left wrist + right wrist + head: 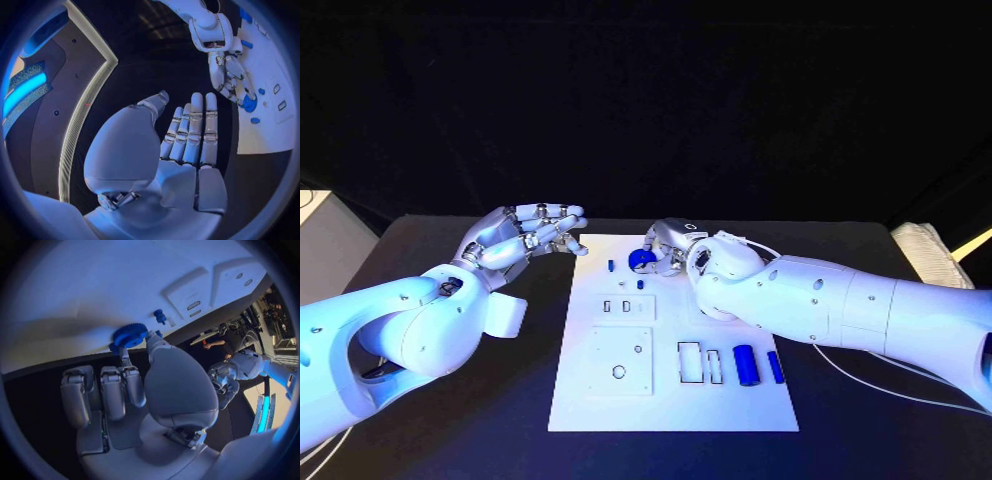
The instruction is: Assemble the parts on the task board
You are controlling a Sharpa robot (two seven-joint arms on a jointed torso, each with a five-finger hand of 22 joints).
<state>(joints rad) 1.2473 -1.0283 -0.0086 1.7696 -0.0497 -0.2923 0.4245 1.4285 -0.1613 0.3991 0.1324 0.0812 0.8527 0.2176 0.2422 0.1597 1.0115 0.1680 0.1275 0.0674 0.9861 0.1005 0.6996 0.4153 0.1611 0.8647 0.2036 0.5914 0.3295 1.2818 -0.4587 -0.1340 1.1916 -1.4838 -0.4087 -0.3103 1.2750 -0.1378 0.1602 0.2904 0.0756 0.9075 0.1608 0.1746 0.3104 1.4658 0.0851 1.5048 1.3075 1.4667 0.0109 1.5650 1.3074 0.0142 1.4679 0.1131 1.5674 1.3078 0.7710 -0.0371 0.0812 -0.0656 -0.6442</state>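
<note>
Head view: right hand [678, 243] pinches a blue gear [642, 259] at upper centre, over the task board [589, 405].
Left hand [531, 232] waits upper left, fingers apart and empty, likely keeping clear while the gear is seated.

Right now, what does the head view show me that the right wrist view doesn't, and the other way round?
Head view alone: the whole task board, with two blue cylinders lying near its right edge beside rectangular slots, and the raised plate with a round hole.

Right wrist view alone: the blue gear's toothed rim pinched between the right hand's fingers.

Both: the right hand holding the gear at the board's far end, a small blue peg close by, and the left hand off the board, holding nothing.
</note>
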